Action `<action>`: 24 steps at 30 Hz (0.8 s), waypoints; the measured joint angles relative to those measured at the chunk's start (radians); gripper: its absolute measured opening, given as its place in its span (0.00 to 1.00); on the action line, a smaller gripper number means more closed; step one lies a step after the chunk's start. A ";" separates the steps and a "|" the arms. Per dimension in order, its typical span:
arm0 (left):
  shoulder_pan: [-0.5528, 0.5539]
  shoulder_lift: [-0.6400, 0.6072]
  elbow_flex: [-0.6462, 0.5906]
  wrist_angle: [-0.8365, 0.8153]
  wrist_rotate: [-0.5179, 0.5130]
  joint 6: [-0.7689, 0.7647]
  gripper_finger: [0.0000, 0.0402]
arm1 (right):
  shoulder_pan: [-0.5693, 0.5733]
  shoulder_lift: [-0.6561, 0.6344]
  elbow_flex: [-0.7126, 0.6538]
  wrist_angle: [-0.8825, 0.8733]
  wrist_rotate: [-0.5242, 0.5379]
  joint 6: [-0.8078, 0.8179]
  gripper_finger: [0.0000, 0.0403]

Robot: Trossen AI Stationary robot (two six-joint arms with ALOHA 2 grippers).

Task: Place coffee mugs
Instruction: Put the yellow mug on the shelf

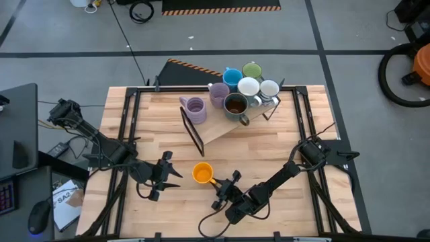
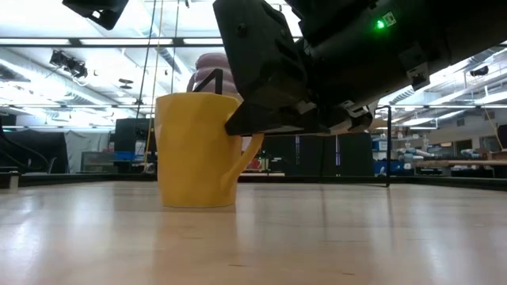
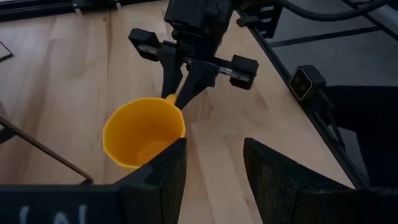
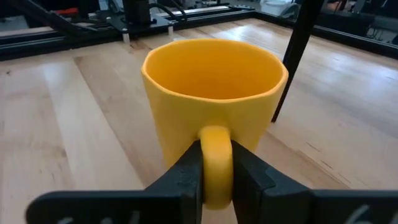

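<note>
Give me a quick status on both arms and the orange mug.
Right gripper shut on orange mug handle, mug standing on table. Left gripper open, waiting beside it. Other mugs clustered at the far edge; nothing in the way.

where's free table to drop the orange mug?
Bare wood lies right of the slanted board, between it and the right arm, and along the table's left side ahead of the left claw. Crowded at the far edge: mugs cluster plus one lavender mug. The right claw grips the orange mug by its handle.
</note>
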 joint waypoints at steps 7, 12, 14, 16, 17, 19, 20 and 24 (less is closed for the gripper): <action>0.000 0.000 0.000 -0.005 0.000 -0.014 0.41 | 0.000 0.000 0.000 -0.007 0.053 -0.058 0.16; 0.000 0.000 0.000 -0.005 0.000 -0.020 0.41 | 0.000 0.000 0.000 -0.006 0.083 -0.083 0.15; 0.000 0.000 0.000 -0.005 0.001 -0.038 0.41 | 0.000 -0.003 0.000 -0.008 0.084 -0.089 0.15; 0.000 0.000 0.000 -0.005 0.002 -0.058 0.41 | 0.002 -0.022 -0.001 -0.048 0.083 -0.075 0.15; 0.000 0.000 0.000 -0.005 0.008 -0.070 0.41 | 0.004 -0.039 -0.001 -0.081 0.084 -0.056 0.15; 0.000 0.000 0.000 -0.005 0.035 -0.084 0.41 | 0.010 -0.079 -0.001 -0.162 0.088 -0.022 0.15; 0.000 0.000 0.000 -0.005 0.049 -0.096 0.41 | 0.012 -0.100 -0.001 -0.205 0.087 -0.009 0.15; -0.016 0.000 0.000 -0.005 0.076 -0.105 0.41 | 0.017 -0.179 -0.001 -0.364 0.046 0.033 0.15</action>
